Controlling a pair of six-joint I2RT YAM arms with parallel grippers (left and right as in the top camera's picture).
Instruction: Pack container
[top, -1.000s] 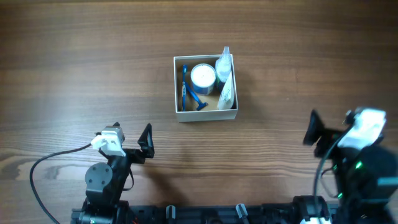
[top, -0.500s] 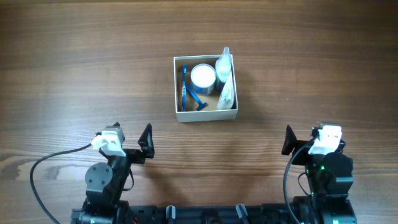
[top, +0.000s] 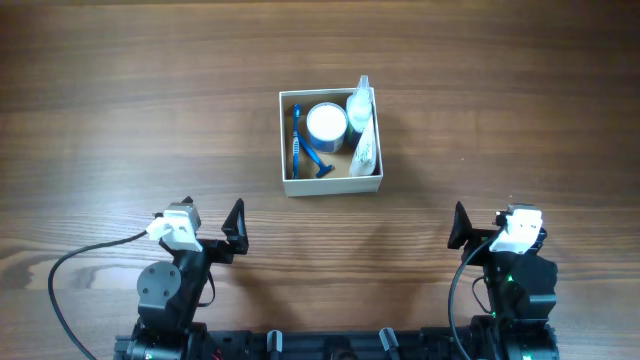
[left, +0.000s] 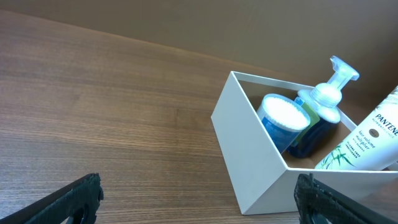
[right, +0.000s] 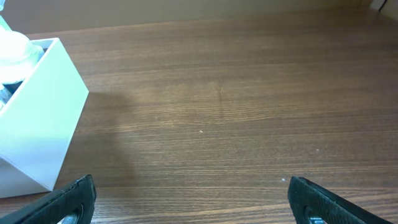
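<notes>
The container (top: 288, 184), a shallow square white box with a tan inside, sits at mid-table. It holds a blue razor (top: 318, 157), a blue toothbrush (top: 296, 138), a white-lidded blue jar (top: 326, 123), a pump bottle (top: 359, 104) and a white tube (top: 366, 143). In the left wrist view the container (left: 249, 149) shows the jar (left: 283, 121), pump bottle (left: 328, 99) and tube (left: 367, 140). My left gripper (left: 202, 199) is open and empty near the front edge. My right gripper (right: 193, 202) is open and empty, with the container's corner (right: 43, 118) at its left.
Both arm bases stand at the table's front edge, the left arm (top: 185, 270) and the right arm (top: 510, 265). A black cable (top: 70, 265) loops at the front left. Bare wood surrounds the container.
My right arm has drawn back from the far right and settled at the front edge, fingers pointing to the back of the table. The left arm and the container's contents have not moved.
</notes>
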